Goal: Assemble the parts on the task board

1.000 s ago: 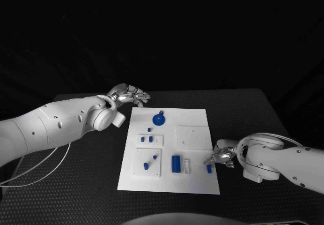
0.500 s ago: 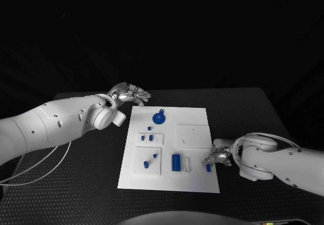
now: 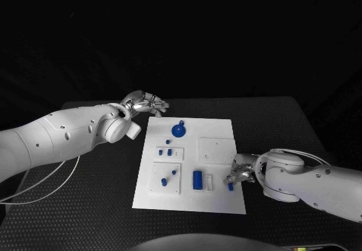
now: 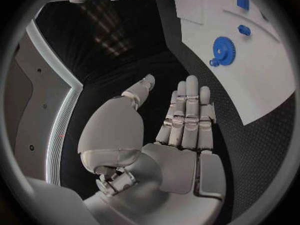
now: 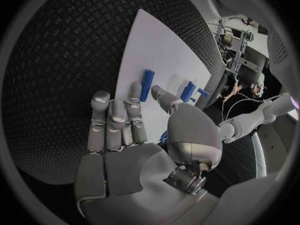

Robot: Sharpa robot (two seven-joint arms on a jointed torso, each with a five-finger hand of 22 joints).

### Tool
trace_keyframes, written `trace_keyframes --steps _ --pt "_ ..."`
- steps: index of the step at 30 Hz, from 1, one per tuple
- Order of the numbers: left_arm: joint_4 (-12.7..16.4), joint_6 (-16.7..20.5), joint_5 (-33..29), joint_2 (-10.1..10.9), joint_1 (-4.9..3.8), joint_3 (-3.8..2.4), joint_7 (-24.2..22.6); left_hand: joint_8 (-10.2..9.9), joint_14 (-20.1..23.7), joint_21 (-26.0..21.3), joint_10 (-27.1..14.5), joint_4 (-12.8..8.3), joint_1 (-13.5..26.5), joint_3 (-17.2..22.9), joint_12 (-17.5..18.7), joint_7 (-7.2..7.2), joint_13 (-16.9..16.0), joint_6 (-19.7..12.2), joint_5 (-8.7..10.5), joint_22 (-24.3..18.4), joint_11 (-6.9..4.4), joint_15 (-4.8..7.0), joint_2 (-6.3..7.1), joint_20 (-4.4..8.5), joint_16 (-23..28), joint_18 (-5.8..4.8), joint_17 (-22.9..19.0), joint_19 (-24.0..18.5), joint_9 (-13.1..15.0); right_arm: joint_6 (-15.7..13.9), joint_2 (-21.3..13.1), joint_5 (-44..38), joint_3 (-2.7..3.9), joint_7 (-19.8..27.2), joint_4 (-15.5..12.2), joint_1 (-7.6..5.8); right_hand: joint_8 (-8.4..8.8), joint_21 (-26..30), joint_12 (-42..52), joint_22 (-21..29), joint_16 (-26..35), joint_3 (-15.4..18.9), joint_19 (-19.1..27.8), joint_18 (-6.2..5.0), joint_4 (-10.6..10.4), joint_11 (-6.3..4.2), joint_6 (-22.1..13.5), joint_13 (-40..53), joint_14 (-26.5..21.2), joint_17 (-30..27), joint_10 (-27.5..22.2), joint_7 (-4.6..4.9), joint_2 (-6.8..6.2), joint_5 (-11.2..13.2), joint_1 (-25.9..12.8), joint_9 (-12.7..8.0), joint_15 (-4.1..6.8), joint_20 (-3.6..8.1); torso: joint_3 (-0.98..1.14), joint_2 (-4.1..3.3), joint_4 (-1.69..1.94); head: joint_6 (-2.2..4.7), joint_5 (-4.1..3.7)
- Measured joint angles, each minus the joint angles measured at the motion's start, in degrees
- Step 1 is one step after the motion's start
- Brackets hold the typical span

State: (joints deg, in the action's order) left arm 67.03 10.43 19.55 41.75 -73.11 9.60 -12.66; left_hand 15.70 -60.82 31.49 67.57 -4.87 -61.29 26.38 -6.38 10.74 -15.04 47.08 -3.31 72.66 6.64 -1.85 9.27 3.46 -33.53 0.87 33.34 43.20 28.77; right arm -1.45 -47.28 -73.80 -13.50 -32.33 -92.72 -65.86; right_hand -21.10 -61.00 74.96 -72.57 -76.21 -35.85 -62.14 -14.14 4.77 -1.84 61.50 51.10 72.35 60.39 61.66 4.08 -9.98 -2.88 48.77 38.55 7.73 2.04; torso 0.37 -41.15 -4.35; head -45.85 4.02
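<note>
A: What moved since a second before?

B: The right hand (image 3: 240,174) slid a bit closer to the middle of the task board (image 3: 218,204). It went from the board's right edge in over the white. The left hand (image 3: 145,103) stayed where it was.

A: Was the right hand holding something?

B: No. In the right wrist view its fingers (image 5: 112,120) were partly bent, some more than others, with the thumb a little apart. Nothing was in it. A small blue bar (image 3: 230,185) lay on the board just by its fingertips, at about 4 o'clock from the board's middle.

A: And the left hand?

B: It hung over the black counter (image 3: 90,193) just off the board's far left corner, at about 11 o'clock. Its fingers (image 4: 187,115) were flat and let go, with nothing in them.

A: Where were the other blue parts?

B: A blue gear (image 3: 179,130) lay near the far end of the board, at 12 o'clock. A long blue block (image 3: 198,180) stood at about 6 o'clock, next to a little white piece (image 3: 210,183). A few tiny blue bits (image 3: 163,182) sat on the left side, at about 8 o'clock.
</note>
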Motion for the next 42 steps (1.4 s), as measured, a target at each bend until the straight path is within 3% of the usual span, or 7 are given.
trace_keyframes --steps 8,15,24,29,38,40,42 --pt "0.1 0.0 0.0 0.0 0.0 0.0 0.0 0.0 0.0 0.0 0.0 0.0 0.0 0.0 0.0 0.0 0.0 0.0 0.0 0.1 0.0 0.0 0.0 0.0 0.0 0.0 0.1 0.0 0.0 -0.7 0.5 -1.1 -0.06 0.0 -0.5 0.28 0.0 0.0 -0.5 0.1 0.3 -1.2 -0.1 0.0 1.2 0.0 0.0 0.3 0.0 -0.2 0.0 -0.01 -0.77 0.0 0.8 0.0 0.0 -0.09 0.0 0.01 -0.01 -0.05 0.05" --pt "0.1 0.0 0.0 0.0 0.0 0.0 0.1 0.0 0.0 0.0 0.0 0.0 -0.2 0.0 0.0 0.0 0.0 0.0 0.0 0.1 0.0 0.0 -0.23 0.0 0.0 0.0 0.0 0.0 0.0 -0.9 0.7 -1.1 -0.06 0.0 -0.8 0.44 0.01 0.0 -1.1 0.3 0.9 -7.3 -0.1 0.0 4.2 0.41 -0.2 1.1 0.1 -0.3 0.4 -0.23 -2.19 -0.2 4.9 0.0 -0.46 -0.1 -0.03 0.02 0.01 -0.11 0.03" --pt "0.1 0.0 0.0 0.1 0.0 0.0 0.1 0.0 0.0 0.0 0.0 0.0 -0.2 0.0 0.0 0.0 0.0 0.0 0.0 0.1 0.0 0.0 -0.23 0.0 0.0 0.0 0.1 0.0 0.0 -1.0 1.0 -1.3 0.03 0.0 -0.7 0.61 0.01 0.0 -1.7 0.3 1.5 -8.4 -0.1 0.52 8.6 1.03 -0.3 2.0 0.3 0.0 0.6 -0.32 -2.23 -6.9 6.0 0.0 -0.93 -0.22 -0.03 0.03 -0.01 -0.12 0.1" --pt "0.1 0.0 0.0 0.1 0.0 0.0 0.1 0.0 0.0 0.0 0.0 0.0 -0.2 0.0 0.0 0.0 0.0 0.0 0.0 0.1 0.0 0.0 -0.23 0.0 0.0 0.0 0.1 0.0 0.0 -1.4 0.9 -1.3 0.03 0.1 -0.7 0.69 0.01 0.0 -2.0 0.3 1.7 -8.4 -0.3 0.66 8.8 1.03 -0.3 2.3 0.2 0.2 0.6 -0.32 -2.21 -8.7 6.0 0.5 -1.03 -0.39 -0.03 0.03 0.01 -0.11 0.1" --pt "0.2 0.0 0.0 0.1 -0.02 0.0 0.2 0.0 0.0 0.0 0.0 0.0 -0.2 0.0 0.0 0.0 0.0 0.0 0.0 0.2 0.0 0.0 -0.23 0.0 0.0 0.0 0.1 0.0 0.0 -3.2 0.2 -1.0 -0.17 0.6 -1.4 0.87 0.08 0.0 -2.7 0.6 1.9 -10.4 -0.5 0.66 6.8 0.82 0.0 2.8 0.4 0.8 1.2 0.03 -0.52 -11.2 4.3 0.6 -1.22 -0.71 -0.03 0.02 0.01 0.03 0.12" --pt "0.2 0.0 0.0 0.1 -0.02 0.0 0.2 0.0 0.0 0.0 0.0 0.0 -0.2 0.0 0.0 0.0 0.0 0.0 0.0 0.2 0.0 0.0 -0.23 0.0 0.2 0.0 0.1 0.0 0.0 -3.7 0.0 -0.8 -0.32 0.7 -1.7 0.74 0.79 0.0 -2.7 0.6 2.0 -10.6 -0.5 0.67 6.6 0.71 0.0 2.8 0.7 0.9 1.3 0.03 -0.37 -11.4 4.2 0.6 -1.12 -0.71 -0.01 0.0 0.01 0.04 0.13" --pt "0.2 0.0 0.0 0.1 -0.02 0.0 0.2 0.0 0.0 0.0 0.0 0.0 -0.2 0.0 0.0 0.0 0.0 0.0 0.0 0.2 0.0 0.0 -0.23 0.0 0.2 0.0 0.1 0.0 0.0 -4.2 -0.1 -0.1 -0.49 0.8 -2.0 0.37 4.32 0.0 -2.7 0.6 2.0 -10.9 -0.5 0.66 6.3 0.71 0.0 2.9 0.7 0.9 1.3 0.04 -0.32 -11.6 4.1 0.6 -1.09 -0.72 -0.01 -0.02 0.02 0.05 0.13"
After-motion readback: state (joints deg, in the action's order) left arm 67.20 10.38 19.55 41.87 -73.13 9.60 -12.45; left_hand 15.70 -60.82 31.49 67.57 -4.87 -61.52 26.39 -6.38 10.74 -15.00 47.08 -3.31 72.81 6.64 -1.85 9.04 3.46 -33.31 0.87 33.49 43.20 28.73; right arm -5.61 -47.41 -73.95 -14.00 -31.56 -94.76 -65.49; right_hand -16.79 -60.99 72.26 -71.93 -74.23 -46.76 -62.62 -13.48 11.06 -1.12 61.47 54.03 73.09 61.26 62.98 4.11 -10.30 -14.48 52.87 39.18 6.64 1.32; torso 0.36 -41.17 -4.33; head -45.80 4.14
